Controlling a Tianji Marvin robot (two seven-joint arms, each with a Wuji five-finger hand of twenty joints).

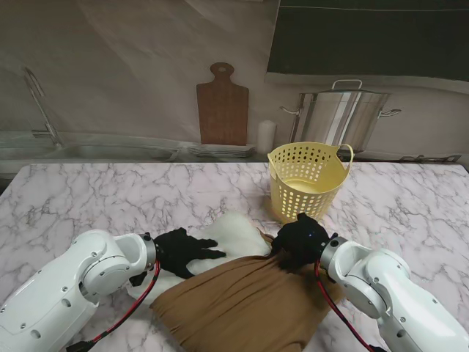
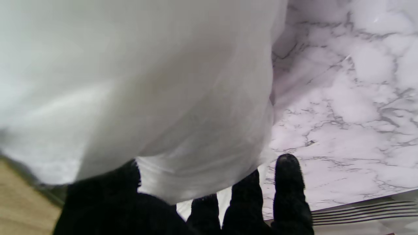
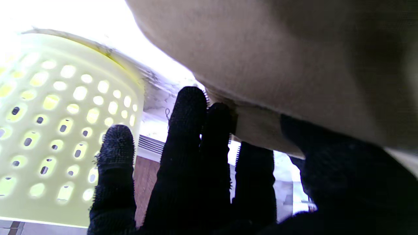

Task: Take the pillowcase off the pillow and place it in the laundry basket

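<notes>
From the stand, the brown pillowcase (image 1: 245,304) lies nearest me with the white pillow (image 1: 233,233) poking out of its far end, and the yellow basket (image 1: 281,192) stands just beyond, slightly to the right on the marble table (image 1: 95,194). The left hand (image 1: 183,251) lies flat on the bare pillow with fingers spread, pressing rather than gripping; the right hand (image 1: 300,240) is bunched on the case's far right corner, where the cloth gathers into folds. The risk here, as I judge it, is that the pillow slides along with the case if the left hand's press is too light, since it pins only one edge. The basket is close to the right hand, so a careless swing could knock it over. In the left wrist view, the pillow (image 2: 137,91) fills most of the frame and the fingertips (image 2: 289,176) reach past its edge toward the table (image 2: 352,98), spread open; a hold that near the edge could slip off. In the right wrist view, the fingers (image 3: 192,137) and thumb close round a fold of the pillowcase (image 3: 294,55), with the basket (image 3: 65,114) right beside them. The pinch looks small, so the cloth could pull free under load, and I cannot tell whether some pillow is caught in the grip too, which would drag it along.
</notes>
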